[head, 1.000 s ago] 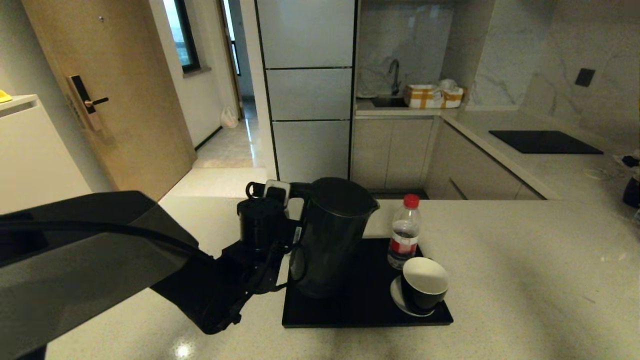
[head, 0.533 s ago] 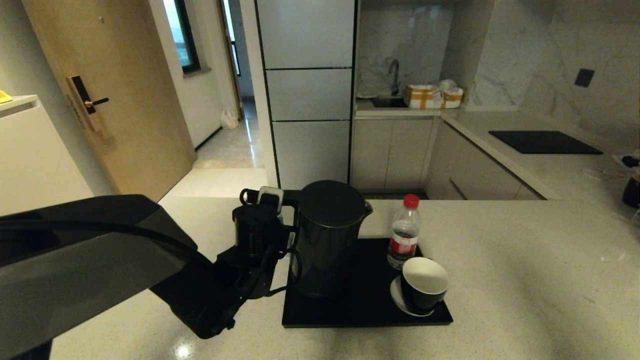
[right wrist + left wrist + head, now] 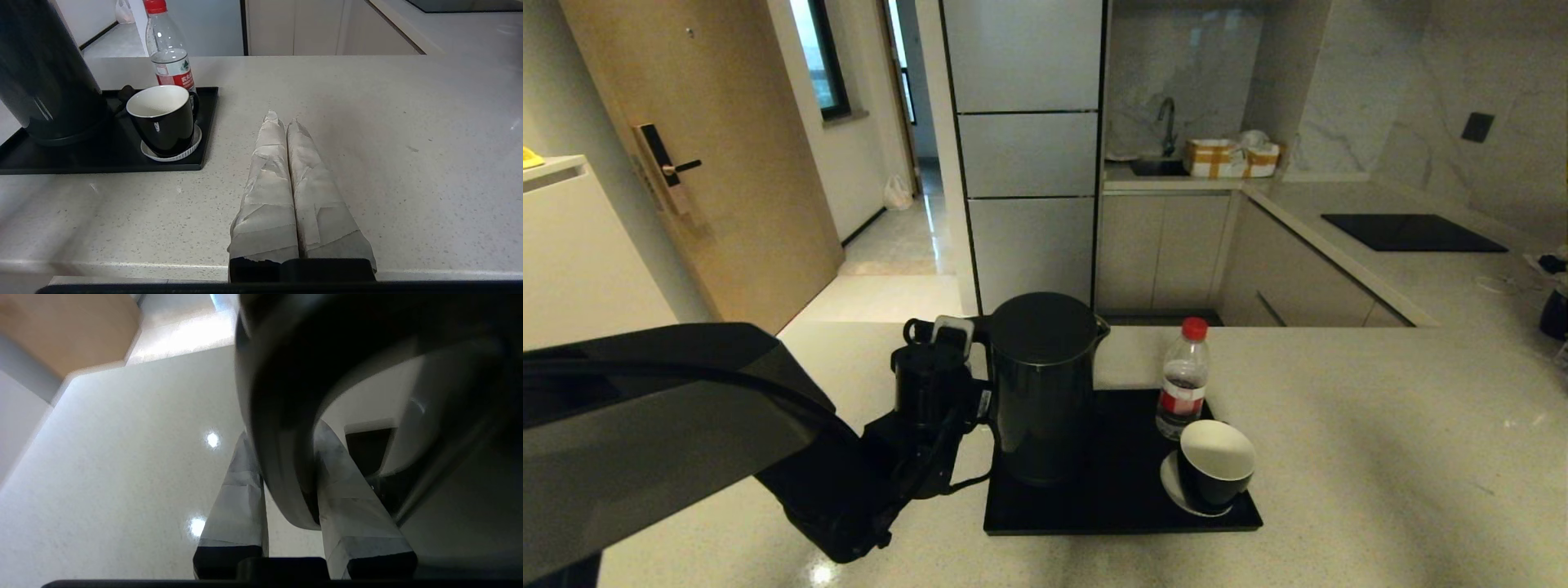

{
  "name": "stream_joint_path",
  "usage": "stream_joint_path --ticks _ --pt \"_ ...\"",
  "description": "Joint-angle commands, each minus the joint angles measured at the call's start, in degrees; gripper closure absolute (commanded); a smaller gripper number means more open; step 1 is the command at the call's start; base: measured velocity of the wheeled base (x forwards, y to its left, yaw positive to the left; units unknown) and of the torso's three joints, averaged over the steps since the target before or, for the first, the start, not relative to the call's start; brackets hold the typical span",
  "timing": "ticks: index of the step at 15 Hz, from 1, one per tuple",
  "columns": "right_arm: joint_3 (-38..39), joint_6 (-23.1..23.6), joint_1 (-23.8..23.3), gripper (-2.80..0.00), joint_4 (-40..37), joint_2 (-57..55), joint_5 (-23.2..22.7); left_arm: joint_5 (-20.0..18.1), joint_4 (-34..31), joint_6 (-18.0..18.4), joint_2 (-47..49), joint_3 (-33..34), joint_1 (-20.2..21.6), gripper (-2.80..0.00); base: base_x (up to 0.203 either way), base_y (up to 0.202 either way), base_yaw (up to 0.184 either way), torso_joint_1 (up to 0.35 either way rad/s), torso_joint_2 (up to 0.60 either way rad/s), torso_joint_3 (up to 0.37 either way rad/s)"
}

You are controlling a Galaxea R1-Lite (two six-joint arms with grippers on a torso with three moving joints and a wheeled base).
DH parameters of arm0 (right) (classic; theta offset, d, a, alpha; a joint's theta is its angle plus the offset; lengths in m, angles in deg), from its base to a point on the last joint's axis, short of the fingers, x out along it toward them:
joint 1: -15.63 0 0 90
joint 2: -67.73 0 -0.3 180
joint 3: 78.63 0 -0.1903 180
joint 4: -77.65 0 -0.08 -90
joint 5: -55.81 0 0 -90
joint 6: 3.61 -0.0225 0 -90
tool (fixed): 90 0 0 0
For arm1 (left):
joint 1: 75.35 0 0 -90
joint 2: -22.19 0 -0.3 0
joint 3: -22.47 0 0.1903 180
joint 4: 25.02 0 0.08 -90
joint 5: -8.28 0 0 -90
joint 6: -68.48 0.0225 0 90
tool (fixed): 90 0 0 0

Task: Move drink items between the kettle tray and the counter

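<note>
The tall black kettle stands upright over the left part of the black kettle tray. My left gripper is shut on its loop handle, one taped finger on each side. Whether the kettle touches the tray I cannot tell. The red-capped bottle and the black cup, white inside, stand at the tray's right end. My right gripper is shut and empty, low over the counter to the right of the tray, cup and bottle.
The cup sits on a small white saucer. A black cooktop panel lies on the far right worktop. Cardboard boxes stand by the sink at the back. The counter's far edge drops off behind the tray.
The left gripper has tipped the kettle's top back to the left, and the kettle has gone from tilted to upright. Bottle and cup have not moved.
</note>
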Motion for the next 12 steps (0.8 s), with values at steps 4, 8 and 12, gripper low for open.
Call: stream_joint_path --ticks 4,8,12 --pt "0.0 0.07 0.01 0.0 0.02 0.01 -0.04 0.07 -0.08 0.11 1.01 1.71 0.07 0.0 0.0 0.0 0.0 0.0 0.0 0.0" --pt "0.0 0.03 0.01 0.0 0.02 0.01 -0.04 0.09 0.11 0.11 0.9 2.07 -0.02 0.0 0.0 0.0 0.0 0.0 0.0 0.0" --pt "0.0 0.07 0.01 0.0 0.02 0.01 -0.04 0.16 0.3 0.11 0.91 2.25 -0.02 0.0 0.0 0.0 0.0 0.0 0.0 0.0"
